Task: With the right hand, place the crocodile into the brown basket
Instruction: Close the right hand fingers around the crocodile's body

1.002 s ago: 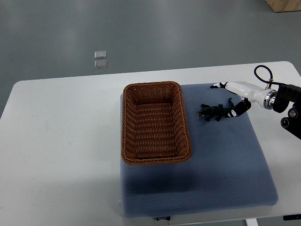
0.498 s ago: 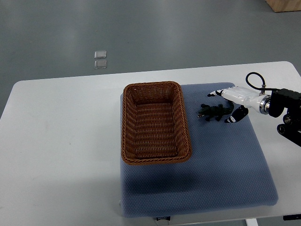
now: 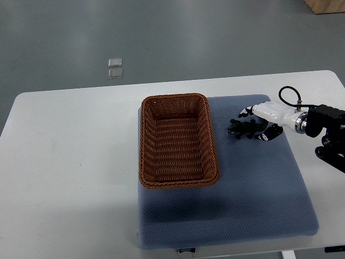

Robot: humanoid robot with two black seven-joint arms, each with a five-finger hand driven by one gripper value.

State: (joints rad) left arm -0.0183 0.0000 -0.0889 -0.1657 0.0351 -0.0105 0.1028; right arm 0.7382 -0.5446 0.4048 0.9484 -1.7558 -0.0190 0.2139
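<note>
A small dark green toy crocodile (image 3: pixel 240 128) lies on the blue mat, just right of the brown wicker basket (image 3: pixel 146 141), which has nothing in it. My right hand (image 3: pixel 253 125) reaches in from the right edge and sits over the crocodile's tail end. Its black-tipped fingers (image 3: pixel 246 112) lie on the far side of the toy and the thumb on the near side, still spread, not closed on it. The left arm does not show.
The blue cushion mat (image 3: pixel 242 194) covers the right half of the white table (image 3: pixel 70 162). Two small clear squares (image 3: pixel 114 68) lie on the grey floor beyond the table. A wooden corner (image 3: pixel 323 5) shows at the top right.
My right hand has moved left and lowered toward the crocodile, its fingers now straddling the tail end. The crocodile and basket have stayed put.
</note>
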